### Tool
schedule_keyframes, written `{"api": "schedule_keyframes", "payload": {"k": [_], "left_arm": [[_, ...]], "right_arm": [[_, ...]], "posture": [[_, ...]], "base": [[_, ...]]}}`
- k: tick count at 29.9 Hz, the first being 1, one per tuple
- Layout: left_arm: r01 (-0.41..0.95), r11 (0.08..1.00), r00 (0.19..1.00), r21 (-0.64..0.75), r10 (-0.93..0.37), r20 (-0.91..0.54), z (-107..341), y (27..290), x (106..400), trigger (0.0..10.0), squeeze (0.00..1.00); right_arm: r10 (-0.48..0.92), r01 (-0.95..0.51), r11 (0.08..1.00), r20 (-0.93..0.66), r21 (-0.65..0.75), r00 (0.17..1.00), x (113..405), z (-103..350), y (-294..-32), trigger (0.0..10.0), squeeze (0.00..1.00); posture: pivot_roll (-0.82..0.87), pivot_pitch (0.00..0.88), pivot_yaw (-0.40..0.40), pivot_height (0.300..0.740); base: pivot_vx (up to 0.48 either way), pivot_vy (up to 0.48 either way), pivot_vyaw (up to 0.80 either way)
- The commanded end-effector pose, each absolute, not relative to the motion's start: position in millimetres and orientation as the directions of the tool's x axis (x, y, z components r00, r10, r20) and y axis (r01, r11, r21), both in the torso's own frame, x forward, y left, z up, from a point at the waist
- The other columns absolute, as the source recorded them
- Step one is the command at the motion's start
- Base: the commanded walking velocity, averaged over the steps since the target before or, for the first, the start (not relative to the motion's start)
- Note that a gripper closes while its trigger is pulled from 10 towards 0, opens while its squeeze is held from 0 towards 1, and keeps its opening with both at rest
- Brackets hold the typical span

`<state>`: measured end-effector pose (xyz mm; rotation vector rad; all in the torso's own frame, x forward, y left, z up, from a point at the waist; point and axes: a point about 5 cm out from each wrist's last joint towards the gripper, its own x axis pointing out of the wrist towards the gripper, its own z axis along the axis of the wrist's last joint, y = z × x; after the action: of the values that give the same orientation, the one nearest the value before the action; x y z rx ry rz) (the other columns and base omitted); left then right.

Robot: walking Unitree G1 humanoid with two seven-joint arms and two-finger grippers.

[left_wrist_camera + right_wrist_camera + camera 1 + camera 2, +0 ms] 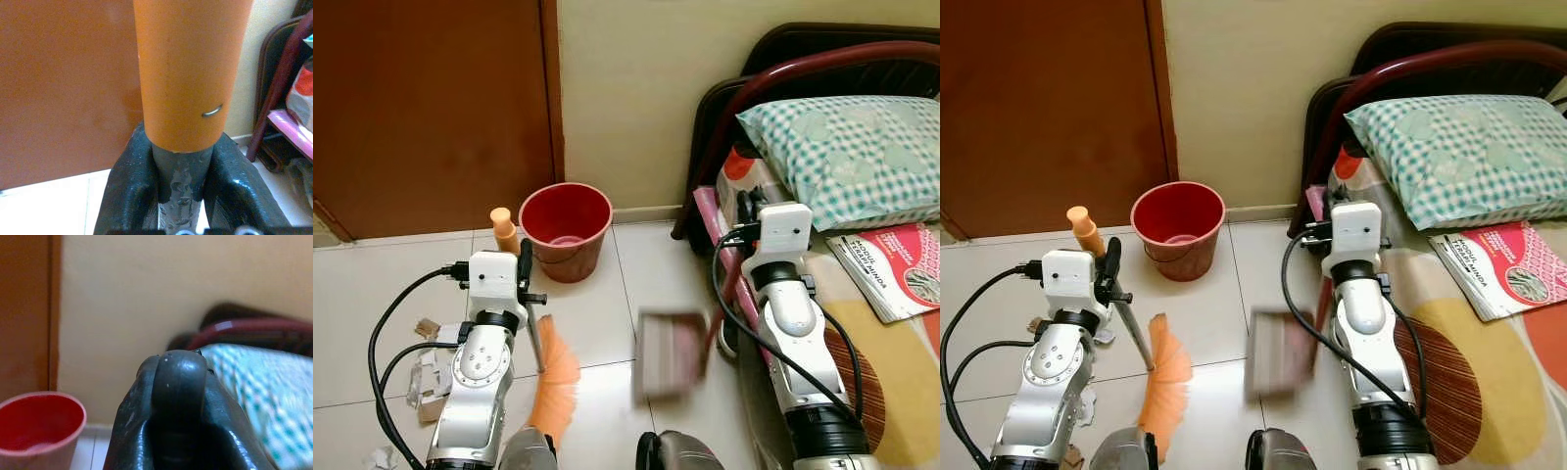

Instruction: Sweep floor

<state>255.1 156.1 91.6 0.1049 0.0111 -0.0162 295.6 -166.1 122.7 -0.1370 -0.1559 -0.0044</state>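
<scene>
Left gripper (183, 166) — fingers clamped on the broom (556, 377) handle, orange bristles on near floor tiles. Right gripper (178, 382) — pinching the dustpan's (668, 352) dark handle, pan blurred, right of the bristles. Red bucket (566, 227) far, by the wall; paper scraps (426, 377) left.

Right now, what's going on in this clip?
The robot is sweeping a tiled bedroom floor. Its left tool is shut on the orange-handled broom with orange bristles, whose bristles are down on the tiles beside scraps of paper litter. Its right tool holds the handle of a pinkish dustpan, which looks blurred. A round red plastic bucket stands by the wall, next to the bed with a checked pillow.
</scene>
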Motion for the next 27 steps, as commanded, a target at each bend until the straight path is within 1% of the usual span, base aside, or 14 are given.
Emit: {"api": "schedule_keyframes", "payload": {"k": [1, 2, 6, 8, 9, 11, 12, 15, 17, 19, 22, 24, 25, 27], "left_arm": [[0.017, 0.99, 0.999, 0.139, -0.01, -0.052, 84, 157, 250, 10.0, 0.0], [0.007, 0.991, 0.998, 0.132, 0.002, -0.07, 82, 156, 248, 10.0, 0.0], [0.0, 0.994, 0.998, 0.113, 0.007, -0.057, 88, 154, 246, 10.0, 0.0], [0.025, 0.989, 0.999, 0.149, -0.018, -0.048, 87, 153, 244, 10.0, 0.0], [0.025, 0.989, 0.999, 0.149, -0.018, -0.048, 87, 153, 244, 10.0, 0.0], [0.059, 0.98, 0.998, 0.192, -0.055, -0.028, 90, 150, 243, 10.0, 0.0], [0.094, 0.973, 0.995, 0.21, -0.095, -0.007, 96, 147, 244, 10.0, 0.0], [0.131, 0.962, 0.991, 0.239, -0.135, 0.001, 99, 144, 245, 10.0, 0.0], [0.202, 0.942, 0.978, 0.269, -0.209, -0.002, 102, 137, 248, 10.0, 0.0], [0.224, 0.932, 0.973, 0.286, -0.232, -0.006, 101, 135, 249, 10.0, 0.0], [0.248, 0.919, 0.967, 0.305, -0.255, -0.016, 98, 133, 249, 10.0, 0.0], [0.263, 0.918, 0.964, 0.296, -0.265, -0.033, 94, 133, 250, 10.0, 0.0], [0.266, 0.918, 0.963, 0.295, -0.268, -0.037, 94, 133, 250, 10.0, 0.0], [0.286, 0.912, 0.957, 0.295, -0.285, -0.048, 92, 131, 250, 10.0, 0.0]], "right_arm": [[-0.023, 0.043, 0.991, 0.159, -0.124, 0.987, 294, 121, -173, 10.0, 0.0], [-0.037, 0.049, 0.993, 0.114, -0.11, 0.993, 291, 110, -176, 10.0, 0.0], [-0.06, 0.062, 0.996, 0.041, -0.063, 0.997, 284, 94, -180, 10.0, 0.0], [-0.067, 0.067, 0.998, 0.006, -0.022, 0.998, 283, 88, -181, 10.0, 0.0], [-0.067, 0.067, 0.998, 0.006, -0.022, 0.998, 283, 88, -181, 10.0, 0.0], [-0.066, 0.066, 0.998, 0.006, -0.019, 0.998, 286, 89, -181, 10.0, 0.0], [-0.056, 0.057, 0.998, 0.025, -0.013, 0.998, 291, 93, -179, 10.0, 0.0], [-0.054, 0.055, 0.998, 0.037, -0.009, 0.998, 294, 96, -177, 10.0, 0.0], [-0.071, 0.07, 0.997, 0.04, 0.018, 0.997, 298, 98, -178, 10.0, 0.0], [-0.082, 0.081, 0.996, 0.035, 0.026, 0.996, 298, 97, -179, 10.0, 0.0], [-0.108, 0.107, 0.993, 0.019, 0.039, 0.994, 295, 93, -183, 10.0, 0.0], [-0.14, 0.139, 0.989, 0.01, 0.056, 0.99, 289, 87, -186, 10.0, 0.0], [-0.146, 0.146, 0.988, 0.009, 0.059, 0.989, 287, 86, -187, 10.0, 0.0], [-0.165, 0.164, 0.985, 0.006, 0.059, 0.986, 283, 84, -189, 10.0, 0.0]], "posture": [[0.07, 0.05, -0.07, 0.74], [0.06, 0.045, -0.07, 0.74], [0.06, 0.039, -0.064, 0.74], [0.06, 0.047, -0.058, 0.74], [0.06, 0.047, -0.058, 0.74], [0.06, 0.057, -0.049, 0.74], [0.06, 0.072, -0.043, 0.74], [0.06, 0.065, -0.04, 0.74], [0.06, 0.057, -0.039, 0.74], [0.06, 0.053, -0.037, 0.74], [0.06, 0.051, -0.03, 0.74], [0.04, 0.041, 0.006, 0.74], [0.04, 0.041, 0.006, 0.74], [0.03, 0.041, 0.033, 0.74]], "base": [[0.0, 0.0, 0.0], [0.0, 0.0, 0.0], [0.0, 0.0, 0.0], [0.0, 0.0, 0.0], [0.0, 0.0, 0.0], [0.0, 0.0, 0.78], [0.0, 0.0, 0.78], [0.0, 0.0, 0.78], [0.0, 0.0, 0.67], [0.0, 0.0, 0.52], [0.0, 0.0, 0.0], [0.0, 0.0, 0.0], [0.0, 0.0, 0.0], [0.0, 0.0, 0.0]]}}
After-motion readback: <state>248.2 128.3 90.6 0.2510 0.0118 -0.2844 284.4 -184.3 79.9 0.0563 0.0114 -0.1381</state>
